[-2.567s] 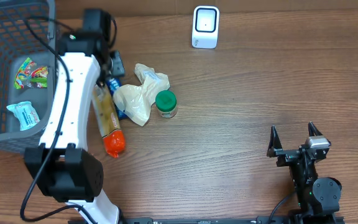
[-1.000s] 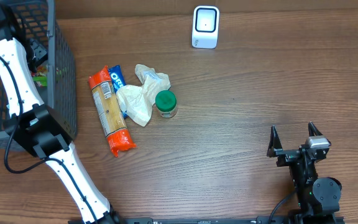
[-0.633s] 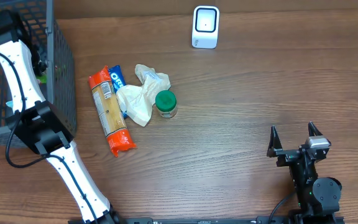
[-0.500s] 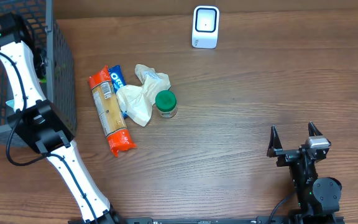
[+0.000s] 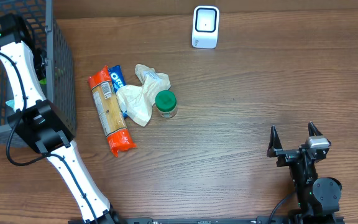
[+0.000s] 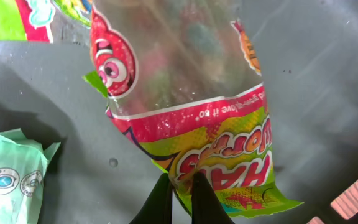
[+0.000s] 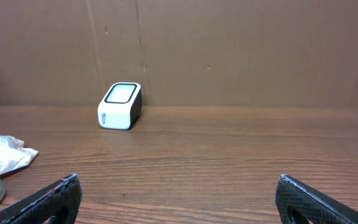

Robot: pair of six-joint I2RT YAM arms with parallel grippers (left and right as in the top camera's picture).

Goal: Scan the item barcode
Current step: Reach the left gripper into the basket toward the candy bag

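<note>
Left jaws clenched on candy bag (image 6: 185,106) printed end, glossy crinkled film, long axis running away from wrist, right jaws spread.

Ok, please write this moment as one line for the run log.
phase: pick in basket | left gripper: shut on candy bag edge | right gripper: open | scanner: nothing presented yet

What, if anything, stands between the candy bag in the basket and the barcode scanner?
The side wall of the basket does: the gummy candy bag, pinched in the shut left gripper, lies inside it, the scanner on the table. It probably needs lifting over. The Oreo pack and crumpled bag lie off the straight line.
</note>
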